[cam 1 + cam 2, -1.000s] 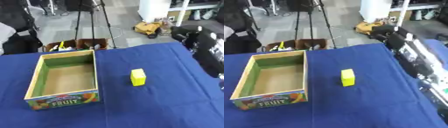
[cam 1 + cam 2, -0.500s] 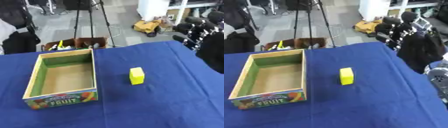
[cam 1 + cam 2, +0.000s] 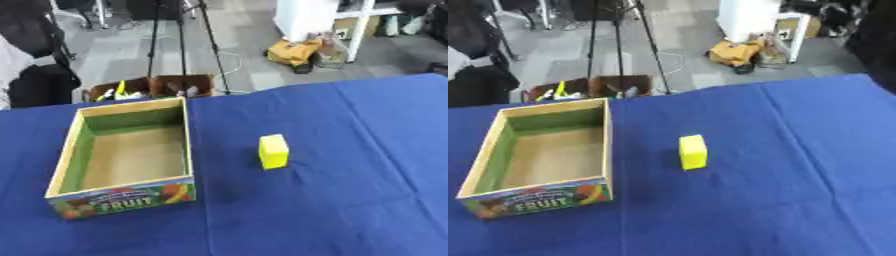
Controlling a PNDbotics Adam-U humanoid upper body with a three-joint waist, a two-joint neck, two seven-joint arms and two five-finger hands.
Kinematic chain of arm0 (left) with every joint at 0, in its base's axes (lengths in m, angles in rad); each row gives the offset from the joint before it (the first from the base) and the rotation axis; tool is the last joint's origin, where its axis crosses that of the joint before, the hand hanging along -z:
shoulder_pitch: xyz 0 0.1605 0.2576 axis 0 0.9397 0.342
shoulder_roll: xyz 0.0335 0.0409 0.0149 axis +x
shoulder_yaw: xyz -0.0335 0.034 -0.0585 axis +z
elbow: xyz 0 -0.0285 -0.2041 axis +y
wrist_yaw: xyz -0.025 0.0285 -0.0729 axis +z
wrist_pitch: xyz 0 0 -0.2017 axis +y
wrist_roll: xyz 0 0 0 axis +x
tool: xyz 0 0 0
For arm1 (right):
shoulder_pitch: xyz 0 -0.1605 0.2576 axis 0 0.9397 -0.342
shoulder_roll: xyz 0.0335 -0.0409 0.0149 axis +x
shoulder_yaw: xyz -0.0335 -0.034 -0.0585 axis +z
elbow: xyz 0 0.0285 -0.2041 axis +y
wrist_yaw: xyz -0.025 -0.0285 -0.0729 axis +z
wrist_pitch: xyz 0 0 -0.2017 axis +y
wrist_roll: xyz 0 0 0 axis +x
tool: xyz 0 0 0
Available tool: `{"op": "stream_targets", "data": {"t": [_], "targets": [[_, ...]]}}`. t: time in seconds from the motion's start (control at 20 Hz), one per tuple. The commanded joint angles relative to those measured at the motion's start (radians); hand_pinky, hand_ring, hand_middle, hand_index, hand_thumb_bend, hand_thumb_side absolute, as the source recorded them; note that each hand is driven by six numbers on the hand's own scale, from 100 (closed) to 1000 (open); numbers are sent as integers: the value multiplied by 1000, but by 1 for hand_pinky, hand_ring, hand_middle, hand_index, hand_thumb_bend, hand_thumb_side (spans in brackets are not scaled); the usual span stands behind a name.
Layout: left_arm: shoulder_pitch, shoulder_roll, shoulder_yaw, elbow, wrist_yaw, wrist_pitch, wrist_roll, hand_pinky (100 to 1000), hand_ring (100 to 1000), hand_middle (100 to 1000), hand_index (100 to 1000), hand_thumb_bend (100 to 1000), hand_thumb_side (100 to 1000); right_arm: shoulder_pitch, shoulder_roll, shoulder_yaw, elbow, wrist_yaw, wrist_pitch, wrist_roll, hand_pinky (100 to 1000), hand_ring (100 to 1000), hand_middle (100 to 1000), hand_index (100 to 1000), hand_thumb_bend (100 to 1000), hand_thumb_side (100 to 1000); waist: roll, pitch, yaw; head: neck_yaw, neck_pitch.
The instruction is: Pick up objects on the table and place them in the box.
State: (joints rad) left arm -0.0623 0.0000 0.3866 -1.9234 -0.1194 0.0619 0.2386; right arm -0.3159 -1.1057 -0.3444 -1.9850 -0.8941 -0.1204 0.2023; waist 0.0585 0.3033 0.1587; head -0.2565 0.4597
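Progress is at the very start, judging from how things lie. The box [image 3: 122, 157], open-topped with green inner walls, a bare cardboard floor and a "FRUIT" label on its near face, sits toward the counter's left side, and nothing shows inside it. The one object to be moved, a small yellow block [image 3: 273, 151], stands on the blue-covered counter [image 3: 350, 200] about midway across, just to the right of the box and clear of its wall, with a strip of cloth between them.

Neither hand shows in the left eye view. In the right eye view a dark blurred mass fills the upper right corner; it may be part of the right arm, but no hand can be made out there, so whether either hand is released, clenched or grasping anything cannot be told.

What is left, then, is the whole job: reaching the block, lifting it, carrying it left over the box's right wall and setting it down inside. No other loose object appears on the counter.
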Motion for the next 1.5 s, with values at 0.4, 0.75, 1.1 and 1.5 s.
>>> {"op": "stream_targets", "data": {"t": [0.4,0.75,1.1,1.5], "targets": [[-7,16,7,-19,-4,-1,1,276,414,417,557,230,658,18,-166,11,-15,161,-157,154,718,157,861,844,1000,868,-10,-8,5,-1,4],[-10,17,6,-21,-4,1,0,277,414,418,557,229,657,25,-170,20,-15,273,-250,266,721,100,871,868,1000,843,-15,-5,10,-4,4],[-15,19,1,-22,-3,0,-4,277,414,417,556,228,656,-29,-185,88,66,384,-332,377,715,100,876,868,913,823,-21,-2,23,-19,3],[-16,20,-4,-20,-1,-2,-11,277,414,417,556,229,656,-126,-163,192,225,518,-467,512,728,100,878,869,866,767,-27,4,43,-49,-1]]}}
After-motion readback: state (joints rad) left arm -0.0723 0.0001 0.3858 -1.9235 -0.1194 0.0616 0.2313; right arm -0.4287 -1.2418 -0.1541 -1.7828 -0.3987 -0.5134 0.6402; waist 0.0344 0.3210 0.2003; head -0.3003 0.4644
